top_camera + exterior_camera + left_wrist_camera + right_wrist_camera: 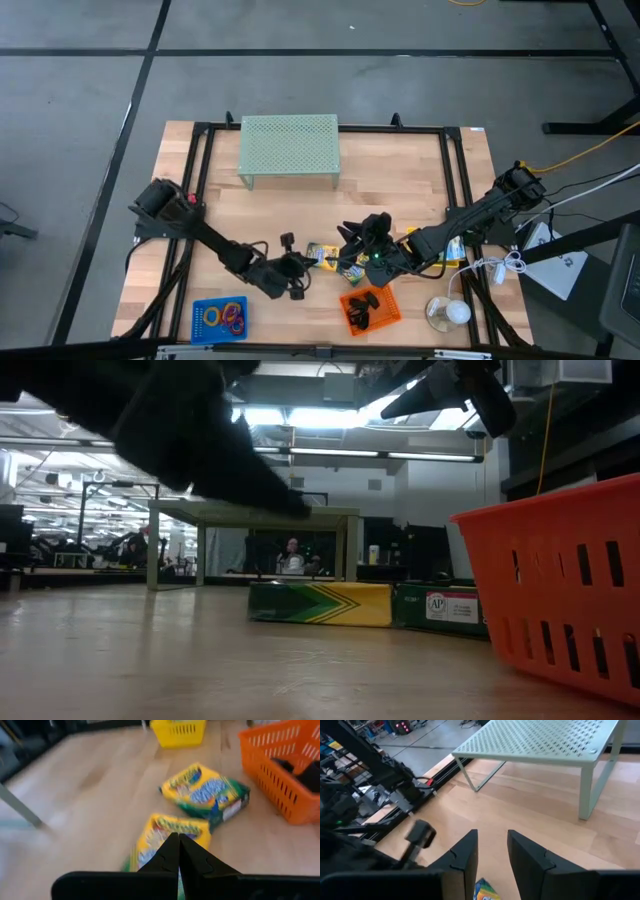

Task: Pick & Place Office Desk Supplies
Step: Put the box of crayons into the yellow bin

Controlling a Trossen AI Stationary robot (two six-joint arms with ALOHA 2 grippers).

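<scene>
Two green-and-yellow crayon boxes (322, 254) (352, 270) lie flat side by side on the wooden table, between my two grippers. In the left wrist view they show as a nearer box (170, 832) and a farther one (205, 790). My left gripper (303, 266) (178, 845) is shut and hovers over the nearer box; the low view shows the dark arm well above the tabletop. My right gripper (352, 243) (492, 852) is open above the boxes, and a box corner (485, 891) shows between its fingers. Black clips (365, 310) lie in the orange basket. Coloured rings (228, 316) lie in the blue basket.
The orange basket (385, 300) and the blue basket (200, 305) stand at the near edge. A yellow basket (178, 731) sits under the right arm. The pale green mesh riser (290, 148) stands at the far side. A pale round object (447, 312) lies near right.
</scene>
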